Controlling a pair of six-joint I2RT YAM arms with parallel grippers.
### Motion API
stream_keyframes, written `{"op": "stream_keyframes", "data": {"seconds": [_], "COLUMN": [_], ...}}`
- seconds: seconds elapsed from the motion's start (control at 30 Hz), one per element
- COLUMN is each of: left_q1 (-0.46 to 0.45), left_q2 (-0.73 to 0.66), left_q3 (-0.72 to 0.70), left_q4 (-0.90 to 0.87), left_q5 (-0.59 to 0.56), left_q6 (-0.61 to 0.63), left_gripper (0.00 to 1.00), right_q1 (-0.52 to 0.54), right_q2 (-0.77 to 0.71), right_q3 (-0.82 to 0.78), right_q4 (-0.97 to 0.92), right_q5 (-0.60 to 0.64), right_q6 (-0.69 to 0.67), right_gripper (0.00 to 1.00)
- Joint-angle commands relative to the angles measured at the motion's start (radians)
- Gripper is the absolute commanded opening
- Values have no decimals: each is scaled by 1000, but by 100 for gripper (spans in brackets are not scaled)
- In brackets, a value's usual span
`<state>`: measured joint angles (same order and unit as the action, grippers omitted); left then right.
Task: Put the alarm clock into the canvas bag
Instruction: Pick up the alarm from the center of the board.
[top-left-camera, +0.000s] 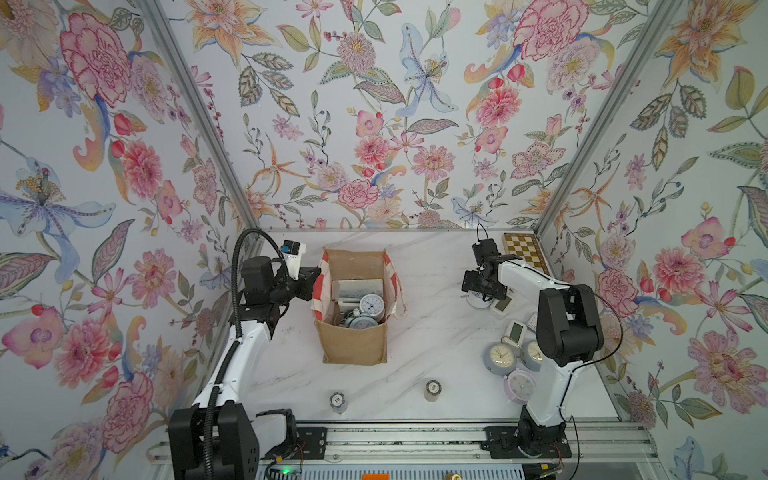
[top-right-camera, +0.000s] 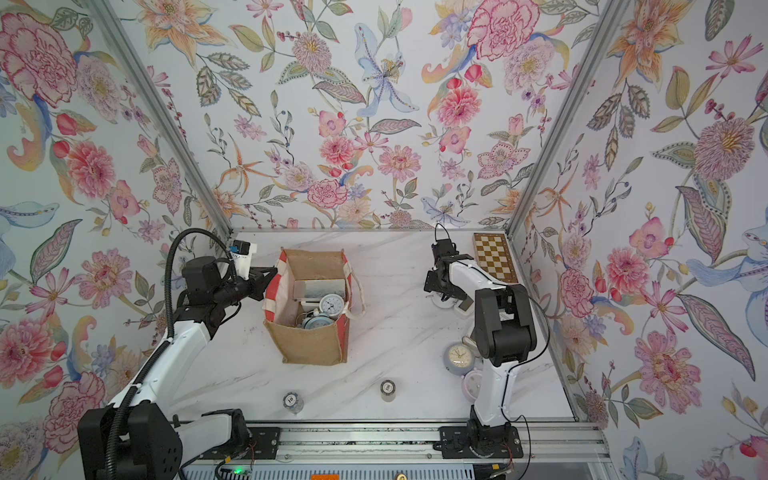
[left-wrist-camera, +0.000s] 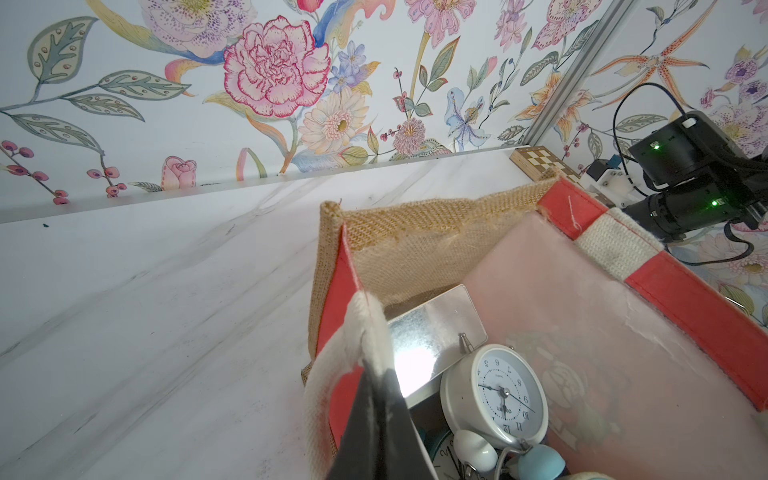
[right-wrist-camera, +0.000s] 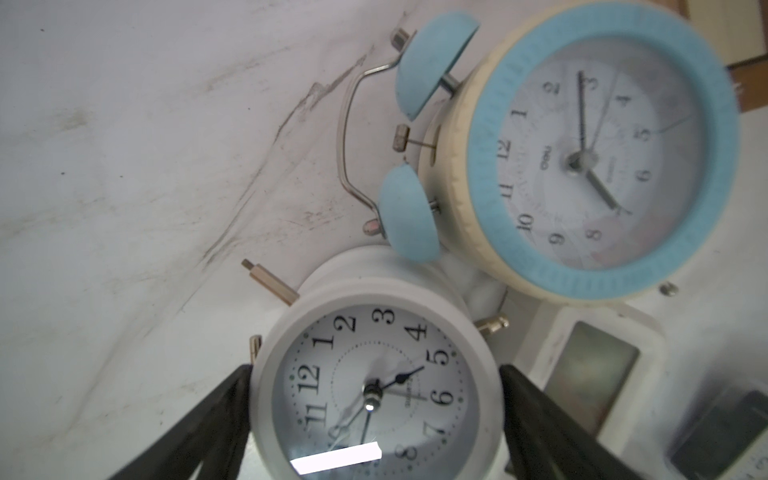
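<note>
Right pincer (right-wrist-camera: 374, 374) flanks alarm clock (right-wrist-camera: 374, 399), wrist view only.

The right gripper (right-wrist-camera: 374, 370) straddles a white alarm clock (right-wrist-camera: 374, 399), with a black finger (right-wrist-camera: 216, 415) touching each side of its case. A cream clock with a blue rim (right-wrist-camera: 590, 153) lies just beside it, one blue bell overlapping the white case. A white digital clock (right-wrist-camera: 594, 365) sits near them on the marble table (right-wrist-camera: 124, 166).
</note>
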<state>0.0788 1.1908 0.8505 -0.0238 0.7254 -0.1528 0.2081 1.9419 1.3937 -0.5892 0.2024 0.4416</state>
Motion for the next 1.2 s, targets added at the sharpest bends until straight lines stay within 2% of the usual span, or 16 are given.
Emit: {"op": "stream_keyframes", "data": {"seconds": [0.0, 0.37, 0.63, 0.87, 1.17], "left_q1": [9, 9, 9, 9, 9], "left_q2": [-28, -31, -31, -28, -30], "left_q3": [-2, -5, -5, -5, -8], "left_q4": [31, 33, 37, 41, 45], "left_q5": [-13, -13, -14, -13, -17], "left_q6": [19, 18, 16, 13, 14], "left_gripper": [0, 0, 0, 0, 0], "right_q1": [4, 14, 54, 136, 275], "right_q2": [19, -72, -182, -280, -351], "right_q3": [-10, 0, 41, 117, 224], "right_q4": [1, 1, 0, 2, 25], "right_q5": [13, -27, -103, -187, -236], "right_q6": [-6, -19, -25, -28, -9], "right_gripper": [90, 72, 68, 63, 61]}}
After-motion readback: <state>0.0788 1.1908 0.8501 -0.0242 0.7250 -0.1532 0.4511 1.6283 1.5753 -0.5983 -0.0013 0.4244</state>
